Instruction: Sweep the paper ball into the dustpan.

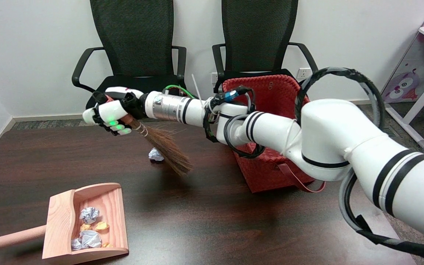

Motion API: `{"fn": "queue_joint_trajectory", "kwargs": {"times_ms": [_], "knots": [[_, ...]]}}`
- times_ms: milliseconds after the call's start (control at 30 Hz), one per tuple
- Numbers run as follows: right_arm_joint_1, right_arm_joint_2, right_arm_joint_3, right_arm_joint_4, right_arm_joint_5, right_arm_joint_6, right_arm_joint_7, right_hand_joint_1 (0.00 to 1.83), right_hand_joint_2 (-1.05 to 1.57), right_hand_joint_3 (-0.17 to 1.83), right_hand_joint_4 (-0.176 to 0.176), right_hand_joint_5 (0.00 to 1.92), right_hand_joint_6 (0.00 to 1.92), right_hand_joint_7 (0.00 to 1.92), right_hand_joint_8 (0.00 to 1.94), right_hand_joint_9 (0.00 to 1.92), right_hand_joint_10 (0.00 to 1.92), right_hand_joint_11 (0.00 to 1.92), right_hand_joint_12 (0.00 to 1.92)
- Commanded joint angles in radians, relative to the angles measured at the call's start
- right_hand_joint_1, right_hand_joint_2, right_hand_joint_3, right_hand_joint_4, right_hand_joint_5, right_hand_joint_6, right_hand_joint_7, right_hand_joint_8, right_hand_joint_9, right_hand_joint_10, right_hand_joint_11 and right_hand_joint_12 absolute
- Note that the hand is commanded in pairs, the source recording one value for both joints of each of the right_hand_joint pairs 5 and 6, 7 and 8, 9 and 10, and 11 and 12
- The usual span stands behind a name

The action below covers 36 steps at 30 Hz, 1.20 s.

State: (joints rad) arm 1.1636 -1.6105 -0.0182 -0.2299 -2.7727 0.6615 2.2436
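Note:
My right hand [113, 115] reaches across the table's far side and grips the handle of a small brown broom [166, 149]. The bristles slant down to the right and hang just above the dark table. A white crumpled paper ball [155, 154] lies on the table right behind the bristles, partly hidden by them. The wooden dustpan [62, 215] sits at the near left with its mouth toward the right and its handle pointing left. It holds several crumpled white and yellow paper balls [89, 214].
A red woven basket [271, 176] stands on the table at the right, behind my forearm. Two black office chairs [134, 48] stand past the far edge. The dark wooden table [204, 221] stretches between broom and dustpan.

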Motion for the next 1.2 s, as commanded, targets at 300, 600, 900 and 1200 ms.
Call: {"fn": "queue_joint_trajectory", "kwargs": {"times_ms": [300,600,900,1200], "knots": [[0.033,-0.080,-0.189,0.101,-0.045,0.001,0.251,0.90,1.09,1.76,-0.035,1.92,1.92,1.92,1.92,1.92,1.92,1.92,1.92],[0.016,-0.068,-0.095,0.048,-0.044,-0.005,0.231,0.90,1.08,1.77,-0.035,1.92,1.92,1.92,1.92,1.92,1.92,1.92,1.92],[-0.058,0.036,0.151,-0.211,-0.042,-0.136,0.133,0.92,1.22,1.53,-0.003,1.92,1.92,1.92,1.92,1.92,1.92,1.92,1.92],[-0.090,0.144,0.263,-0.494,-0.042,-0.321,0.068,0.90,1.41,1.33,-0.028,1.92,1.92,1.92,1.92,1.92,1.92,1.92,1.92]]}}
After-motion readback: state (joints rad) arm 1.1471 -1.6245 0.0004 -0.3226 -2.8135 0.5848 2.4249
